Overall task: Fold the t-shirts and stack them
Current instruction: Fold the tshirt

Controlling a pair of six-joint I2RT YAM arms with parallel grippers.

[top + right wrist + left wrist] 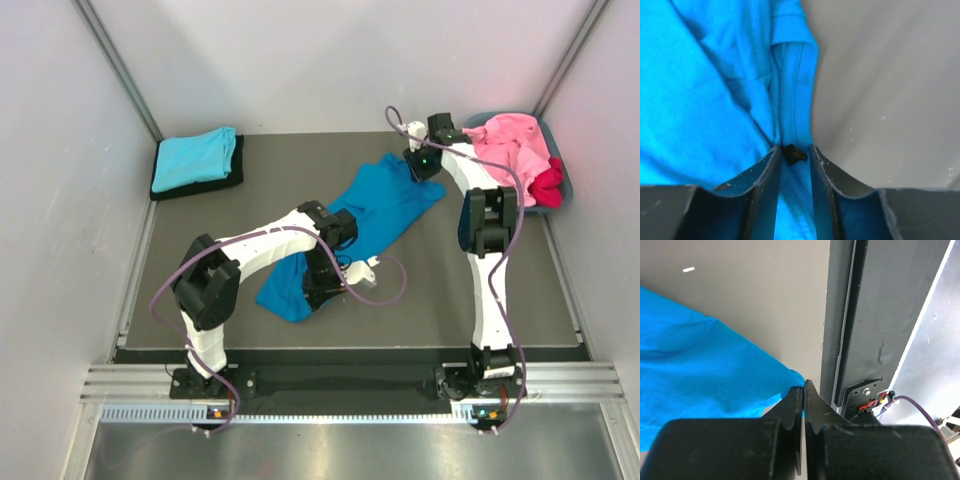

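Top external: bright blue cloth t-shirt (385, 205) sprawls diagonally across grey table (500, 290). L gripper (802, 386) at its near corner, jaws pressed together, cloth touching the tips. R gripper (794, 147) at far end, jaws narrow but apart, straddling stitched hem.

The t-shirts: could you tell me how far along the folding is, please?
Done: the turquoise t-shirt, folded at the far left. In hand: the blue t-shirt, unfolded mid-table, left gripper shut on its near corner, right gripper with jaws astride its far hem. Left: pink t-shirts and a crimson t-shirt in the tub.
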